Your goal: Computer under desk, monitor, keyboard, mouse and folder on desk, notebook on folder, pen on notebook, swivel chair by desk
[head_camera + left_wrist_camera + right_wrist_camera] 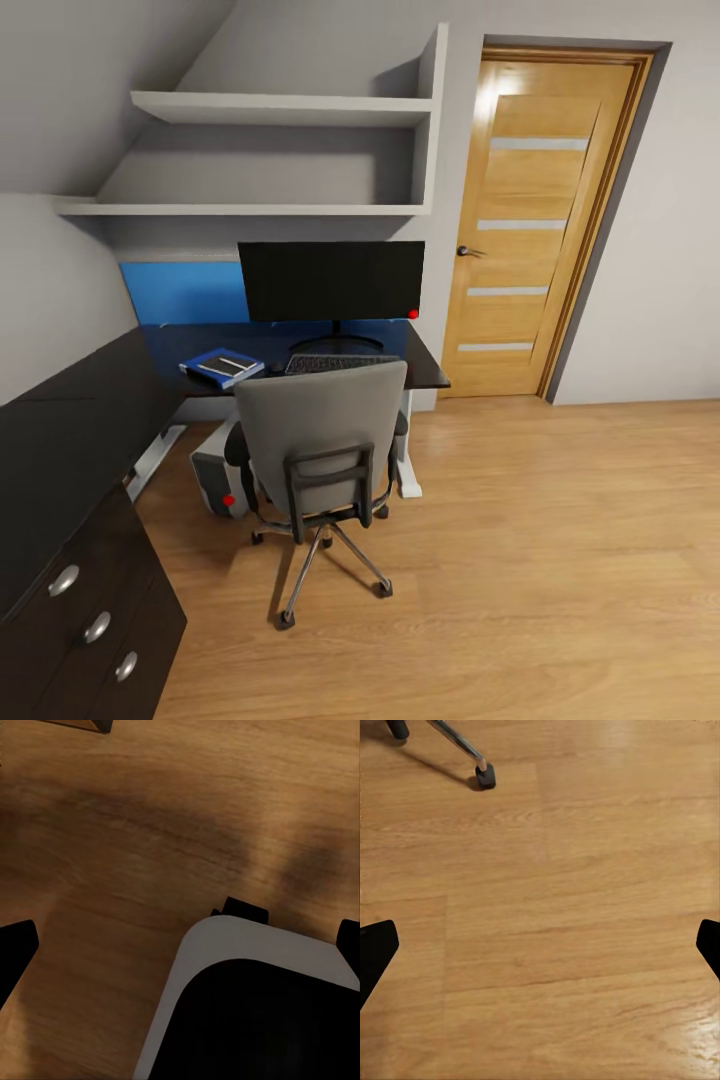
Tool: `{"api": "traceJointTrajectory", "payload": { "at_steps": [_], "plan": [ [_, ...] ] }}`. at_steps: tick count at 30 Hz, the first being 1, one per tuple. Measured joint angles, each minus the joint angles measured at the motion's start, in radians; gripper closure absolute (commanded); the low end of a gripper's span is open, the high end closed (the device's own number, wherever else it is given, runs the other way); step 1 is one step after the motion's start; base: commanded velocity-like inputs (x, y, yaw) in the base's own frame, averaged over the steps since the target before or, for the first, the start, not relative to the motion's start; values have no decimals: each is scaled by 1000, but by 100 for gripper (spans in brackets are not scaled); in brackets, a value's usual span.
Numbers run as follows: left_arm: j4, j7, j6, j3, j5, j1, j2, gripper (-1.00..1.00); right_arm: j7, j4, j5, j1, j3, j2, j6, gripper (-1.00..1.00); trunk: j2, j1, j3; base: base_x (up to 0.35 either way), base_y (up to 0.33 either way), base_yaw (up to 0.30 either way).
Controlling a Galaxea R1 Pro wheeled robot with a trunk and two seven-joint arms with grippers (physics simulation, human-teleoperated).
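Right wrist view, swivel chair (472, 759) castor beyond open right pincer (540, 945)

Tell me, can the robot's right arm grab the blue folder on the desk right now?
Probably not. The folder lies far back on the desk, beyond the swivel chair, while the right claw points down at bare floor.

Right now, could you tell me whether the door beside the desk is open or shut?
Shut: the wooden door sits flush within its frame, with no gap showing at either edge.
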Motion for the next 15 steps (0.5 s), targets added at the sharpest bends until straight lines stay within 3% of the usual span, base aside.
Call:
{"api": "traceJointTrajectory", "payload": {
  "at_steps": [15],
  "plan": [
    [-3, 3, 4, 2, 6, 0, 0, -100, 0, 0, 0, 0, 0, 0, 0, -100, 0, 0, 0, 0, 0, 0]
  ]
}}
